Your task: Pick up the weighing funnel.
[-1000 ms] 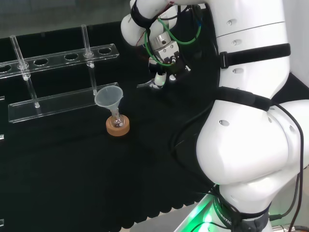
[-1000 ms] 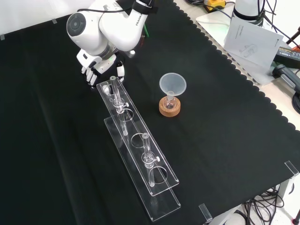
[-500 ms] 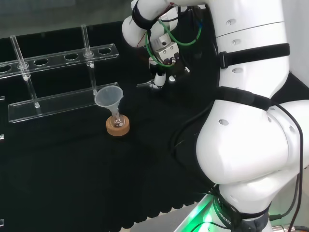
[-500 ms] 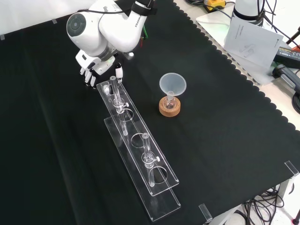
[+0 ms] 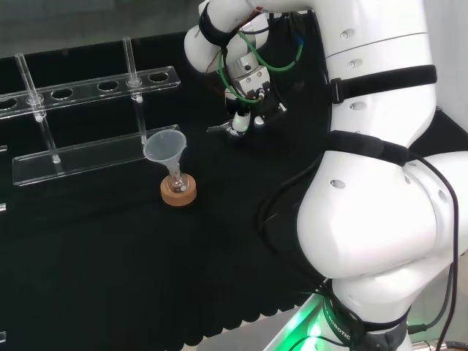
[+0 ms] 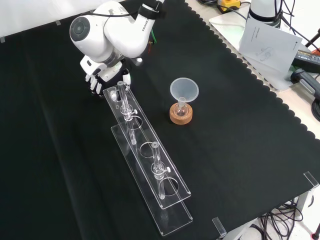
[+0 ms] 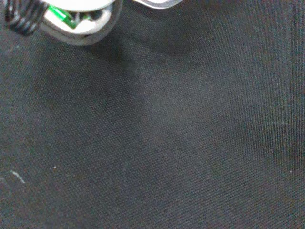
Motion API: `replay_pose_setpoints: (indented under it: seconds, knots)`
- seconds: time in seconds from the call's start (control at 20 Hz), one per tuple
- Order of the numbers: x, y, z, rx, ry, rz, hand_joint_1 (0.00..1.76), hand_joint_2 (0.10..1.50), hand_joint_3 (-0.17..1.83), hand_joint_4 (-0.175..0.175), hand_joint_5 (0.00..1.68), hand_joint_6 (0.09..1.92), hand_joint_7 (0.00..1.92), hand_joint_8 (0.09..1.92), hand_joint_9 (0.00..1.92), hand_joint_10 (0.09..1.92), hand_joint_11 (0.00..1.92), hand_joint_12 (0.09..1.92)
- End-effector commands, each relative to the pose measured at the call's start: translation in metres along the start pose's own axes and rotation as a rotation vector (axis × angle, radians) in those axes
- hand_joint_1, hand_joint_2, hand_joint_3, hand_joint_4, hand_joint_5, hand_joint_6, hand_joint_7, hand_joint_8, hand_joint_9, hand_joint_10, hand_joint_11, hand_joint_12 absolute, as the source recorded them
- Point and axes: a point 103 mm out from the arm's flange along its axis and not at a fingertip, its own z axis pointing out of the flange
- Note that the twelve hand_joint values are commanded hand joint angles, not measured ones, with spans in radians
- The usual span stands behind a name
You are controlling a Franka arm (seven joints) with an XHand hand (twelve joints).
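Observation:
The weighing funnel [image 5: 220, 129], a small clear piece, shows in the head view low over the black cloth, sticking out to the left of my hand [image 5: 242, 117]. The fingers curl down onto its near end. In the front view the hand [image 6: 102, 77] hangs fingers-down just beyond the far end of the clear rack [image 6: 145, 160]; I cannot make out the weighing funnel there. The wrist view has a blurred part of the hand [image 7: 76, 19] over bare cloth.
The big funnel [image 5: 162, 145] stands in a small flask on a cork ring [image 5: 178, 191], left of the hand in the head view. The long clear rack [image 5: 88, 157] with glass tubes lies behind it. Papers [image 6: 265, 42] and cables lie off the cloth's edge.
The hand and wrist have shifted slightly, downward in the front view. The weighing funnel has stayed at the fingertips, almost in the same place.

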Motion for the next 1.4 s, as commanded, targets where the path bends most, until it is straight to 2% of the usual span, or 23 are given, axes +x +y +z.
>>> replay_pose_setpoints:
  seconds: [0.05,0.1,0.2,0.25,0.35,0.6,1.4]
  knots:
    - [0.001,0.001,0.001,0.002,-0.001,0.007,0.91,0.6,0.58,0.049,0.82,0.73,0.54,0.66,0.76,0.49,0.49,1.3]
    - [0.001,0.001,0.001,0.0,-0.001,0.011,0.91,0.61,0.58,0.058,0.86,0.73,0.54,0.66,0.76,0.49,0.49,1.3]
    - [0.0,0.0,0.001,-0.01,0.005,0.022,1.03,0.72,0.52,0.136,1.07,0.75,0.56,0.66,0.78,0.5,0.5,1.3]
    - [0.0,-0.001,0.001,-0.013,0.003,0.027,1.06,0.73,0.53,0.156,1.13,0.75,0.57,0.66,0.79,0.49,0.51,1.29]
    - [-0.002,-0.002,0.001,-0.018,0.007,0.037,1.09,0.73,0.57,0.171,1.19,0.76,0.58,0.65,0.81,0.48,0.53,1.28]
    - [-0.006,-0.009,-0.005,-0.048,0.034,0.051,1.1,0.68,0.66,0.175,1.2,0.81,0.59,0.64,0.87,0.46,0.57,1.27]
    - [-0.014,-0.056,-0.049,-0.099,0.058,0.105,1.1,0.69,0.64,0.175,1.2,0.8,0.59,0.64,0.89,0.45,0.62,1.24]
